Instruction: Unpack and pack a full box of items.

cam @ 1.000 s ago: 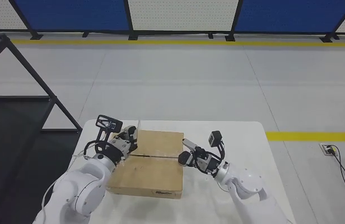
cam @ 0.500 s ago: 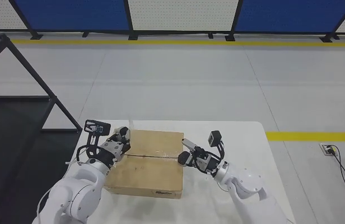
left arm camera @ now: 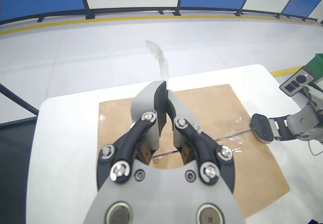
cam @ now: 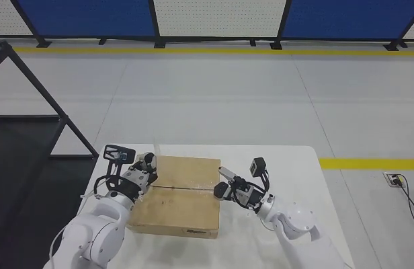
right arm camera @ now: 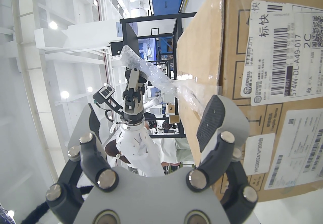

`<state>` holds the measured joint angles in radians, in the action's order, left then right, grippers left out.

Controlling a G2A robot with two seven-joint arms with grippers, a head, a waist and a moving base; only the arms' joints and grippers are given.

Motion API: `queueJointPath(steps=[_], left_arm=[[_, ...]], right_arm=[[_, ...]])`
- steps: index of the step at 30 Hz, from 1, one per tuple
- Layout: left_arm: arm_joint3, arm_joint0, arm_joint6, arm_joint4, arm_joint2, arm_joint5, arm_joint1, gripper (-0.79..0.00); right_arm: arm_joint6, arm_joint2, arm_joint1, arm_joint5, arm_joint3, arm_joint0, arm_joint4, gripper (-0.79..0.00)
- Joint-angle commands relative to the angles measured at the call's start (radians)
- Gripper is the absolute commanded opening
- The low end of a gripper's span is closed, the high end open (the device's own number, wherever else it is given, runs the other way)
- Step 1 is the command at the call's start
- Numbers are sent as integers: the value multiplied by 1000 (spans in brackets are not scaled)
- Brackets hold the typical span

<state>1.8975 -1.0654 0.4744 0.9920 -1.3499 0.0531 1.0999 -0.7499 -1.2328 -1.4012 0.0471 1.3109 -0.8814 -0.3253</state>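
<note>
The cardboard box [cam: 177, 198] lies in the middle of the white table [cam: 287, 161], flaps shut, with a seam [cam: 183, 187] running left to right across its top. From above, the left gripper [cam: 146, 163] sits at the box's far left corner and the right gripper [cam: 222, 181] at the right end of the seam. The left wrist view makes plain what the top view barely hints at: the left gripper is pinched narrow on a strip of clear tape [left arm camera: 161, 63], which curls up from its fingertips. The right wrist view shows the right gripper spread wide, one pad [right arm camera: 210, 121] close against the box's right side; I cannot tell whether it is touching. That side carries shipping labels [right arm camera: 285, 51]. Left of the table stands a black metal frame [cam: 32, 101], and blue and white panels [cam: 220, 17] close the far side.
</note>
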Motion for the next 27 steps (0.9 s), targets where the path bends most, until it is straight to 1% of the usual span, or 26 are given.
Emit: queueJointPath(steps=[1, 5, 16, 27], left_arm=[[-1, 0, -1, 0, -1, 0, 1, -785], [-2, -2, -2, 1, -2, -5, 3, -785], [-4, -20, -13, -7, -14, -15, 8, -785], [2, -50, -41, -23, -41, -25, 11, -785]], right_arm=[[8, 4, -1, 6, -1, 1, -13, 0], [35, 28, -7, 2, -13, 19, -22, 0], [128, 139, -35, -53, -55, 109, 9, 0], [143, 215, -65, -73, -142, 196, -16, 0]])
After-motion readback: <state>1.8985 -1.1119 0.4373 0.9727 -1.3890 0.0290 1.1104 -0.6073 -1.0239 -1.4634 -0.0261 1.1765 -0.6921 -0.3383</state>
